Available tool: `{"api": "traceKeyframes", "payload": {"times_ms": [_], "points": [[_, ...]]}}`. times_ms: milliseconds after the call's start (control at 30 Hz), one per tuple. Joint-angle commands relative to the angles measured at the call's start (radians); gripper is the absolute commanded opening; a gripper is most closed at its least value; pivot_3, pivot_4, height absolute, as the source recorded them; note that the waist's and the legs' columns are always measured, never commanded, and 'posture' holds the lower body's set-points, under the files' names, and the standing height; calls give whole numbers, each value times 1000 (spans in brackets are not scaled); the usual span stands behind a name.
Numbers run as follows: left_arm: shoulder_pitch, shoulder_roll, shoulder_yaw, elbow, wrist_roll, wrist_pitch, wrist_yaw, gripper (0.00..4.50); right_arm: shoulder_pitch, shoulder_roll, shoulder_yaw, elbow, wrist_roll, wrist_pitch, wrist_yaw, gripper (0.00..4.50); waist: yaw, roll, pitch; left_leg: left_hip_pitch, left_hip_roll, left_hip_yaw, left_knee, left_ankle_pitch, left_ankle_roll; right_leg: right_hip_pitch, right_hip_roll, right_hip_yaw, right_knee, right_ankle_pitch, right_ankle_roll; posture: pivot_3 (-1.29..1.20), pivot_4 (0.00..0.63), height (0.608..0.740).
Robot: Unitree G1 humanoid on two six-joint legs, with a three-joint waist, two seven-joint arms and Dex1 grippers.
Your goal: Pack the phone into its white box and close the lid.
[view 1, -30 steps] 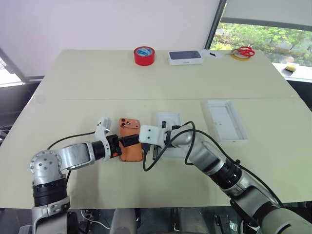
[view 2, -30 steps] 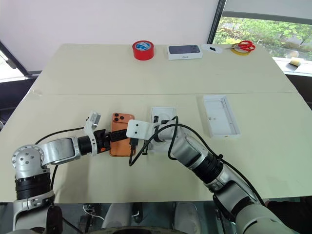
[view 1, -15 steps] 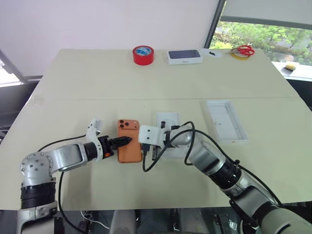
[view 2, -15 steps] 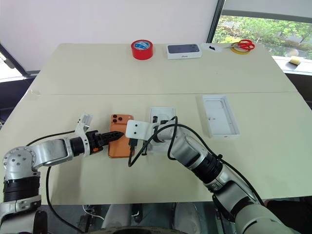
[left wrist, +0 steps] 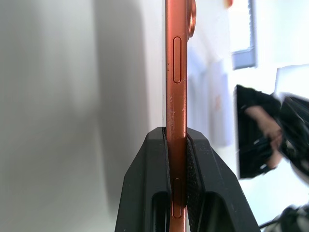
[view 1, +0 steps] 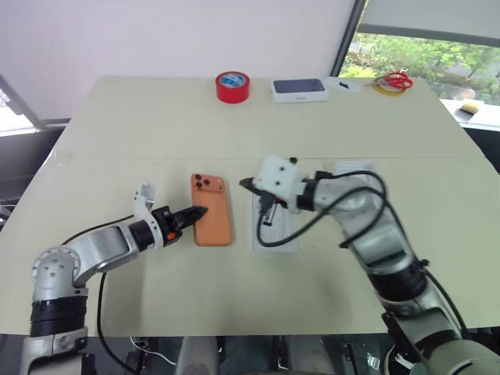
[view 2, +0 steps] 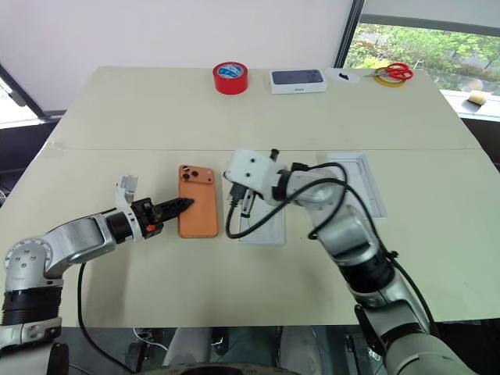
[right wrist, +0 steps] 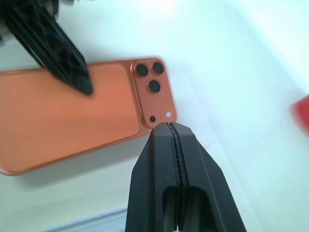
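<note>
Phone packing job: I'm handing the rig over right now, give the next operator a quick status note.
Left gripper: shut on the phone's long edge; the phone is held camera-side up above the table.
Right gripper: shut, empty, raised over the white box.
The lid lies open side up, to the right of the box.
Done: phone gripped.
Left: put phone in box, fit lid.

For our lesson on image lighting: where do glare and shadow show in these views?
Right wrist view: the table glares almost white, with a soft shadow beside the phone. Left wrist view: a grey shadow band on the table.
</note>
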Motion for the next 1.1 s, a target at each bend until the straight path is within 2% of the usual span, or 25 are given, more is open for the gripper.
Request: {"api": "traceKeyframes", "payload": {"times_ms": [33,167,267,400,700,867,933,1000,1100], "points": [[-77,-85,-76,-63,-62,-70,45,11,119,-67,-214,-121,183,106,64,0,13,-1,1,0,-1,0,0,0,1,1,0,0,-1,0,0,0,150,730],[-127,-146,-186,-52,-18,-89,94,11,277,-168,-360,-159,253,123,74,0,6,-1,1,-1,-1,0,2,-2,4,2,0,0,-1,0,0,0,150,730],[-173,-216,-259,11,67,-94,93,11,426,-229,-452,-201,276,117,76,0,10,-1,1,0,-1,-1,1,-2,4,2,1,0,-1,0,0,0,150,730],[-193,-243,-285,40,130,-74,76,11,486,-247,-476,-249,299,121,28,0,-4,-1,1,1,0,0,1,-2,3,1,2,1,-1,0,0,0,150,730],[-189,-264,-286,59,189,-39,51,11,509,-280,-473,-298,341,133,-50,0,10,-1,1,0,0,-1,2,-2,4,1,1,0,-1,0,0,0,150,730],[-198,-245,-280,50,186,2,10,2365,524,-303,-449,-284,337,111,-69,0,8,-1,1,0,0,-2,1,-2,4,1,2,0,-1,0,0,0,150,730],[-200,-216,-257,40,178,12,-10,3397,520,-314,-434,-271,329,106,-79,0,7,-1,1,0,0,-2,2,-2,4,2,2,0,-1,0,0,0,150,730],[-204,-174,-227,32,174,18,-41,4248,512,-339,-400,-246,291,98,-95,0,4,-1,1,0,0,-2,2,-2,4,2,2,0,-1,0,0,0,150,730],[-222,-65,-202,13,259,45,-142,4248,477,-367,-335,-196,233,97,-137,0,2,-1,1,1,1,-2,1,-1,3,1,3,0,-1,0,0,0,150,730]]}}
